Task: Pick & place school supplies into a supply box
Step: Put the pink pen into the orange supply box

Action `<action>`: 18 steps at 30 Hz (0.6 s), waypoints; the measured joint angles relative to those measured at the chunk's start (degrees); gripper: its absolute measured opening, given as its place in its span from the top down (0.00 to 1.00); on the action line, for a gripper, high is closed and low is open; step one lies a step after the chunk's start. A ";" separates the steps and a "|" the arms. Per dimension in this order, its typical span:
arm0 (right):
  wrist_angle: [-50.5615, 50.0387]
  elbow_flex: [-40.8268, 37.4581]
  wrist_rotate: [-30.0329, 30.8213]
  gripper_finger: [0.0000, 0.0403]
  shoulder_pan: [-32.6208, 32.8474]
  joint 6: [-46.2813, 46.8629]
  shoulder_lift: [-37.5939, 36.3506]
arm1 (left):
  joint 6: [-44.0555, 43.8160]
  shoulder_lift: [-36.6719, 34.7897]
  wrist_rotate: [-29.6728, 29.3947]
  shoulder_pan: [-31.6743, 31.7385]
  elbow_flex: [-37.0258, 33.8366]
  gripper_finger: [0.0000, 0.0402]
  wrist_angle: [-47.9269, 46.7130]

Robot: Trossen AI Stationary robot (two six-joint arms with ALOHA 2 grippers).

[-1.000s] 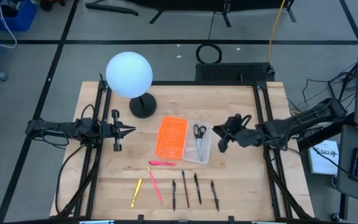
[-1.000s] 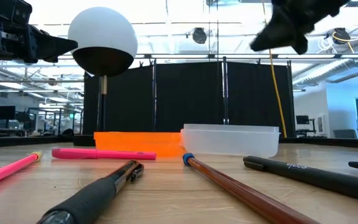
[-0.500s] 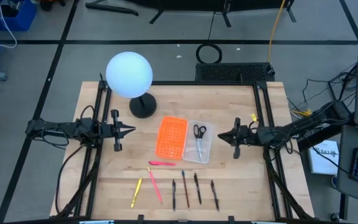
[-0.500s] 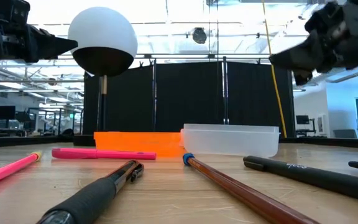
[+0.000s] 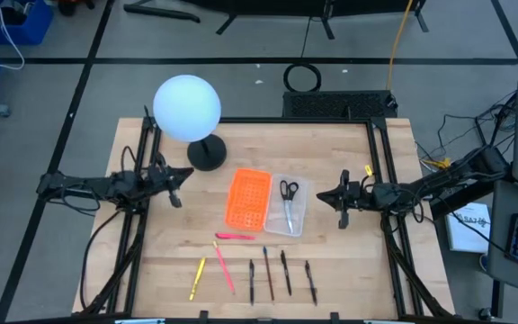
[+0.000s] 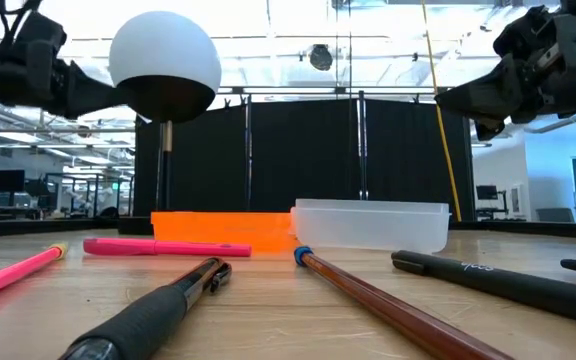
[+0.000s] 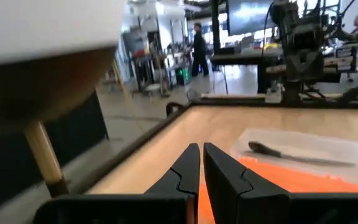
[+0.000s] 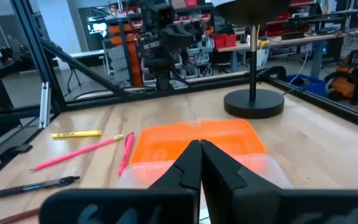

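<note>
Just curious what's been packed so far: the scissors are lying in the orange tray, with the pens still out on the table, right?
Not quite. The scissors lie in the clear half of the box, not the orange half beside it, which holds nothing; the high view shows this. The pens are indeed still out on the table.

A robotics lab: black-framed wooden table [image 5: 349, 243], equipment racks [image 8: 129, 50], workbenches [image 8: 303, 43] behind.

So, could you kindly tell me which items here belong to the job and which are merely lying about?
Job:
- pens and pencils
- pink marker
- scissors, already inside
- supply box, clear half and orange half

Lying about:
- globe lamp
</note>
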 joint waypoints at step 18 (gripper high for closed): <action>-0.04 -0.13 -1.46 1.00 0.03 -1.61 2.20 | -12.87 6.97 3.93 -0.85 0.00 0.92 0.26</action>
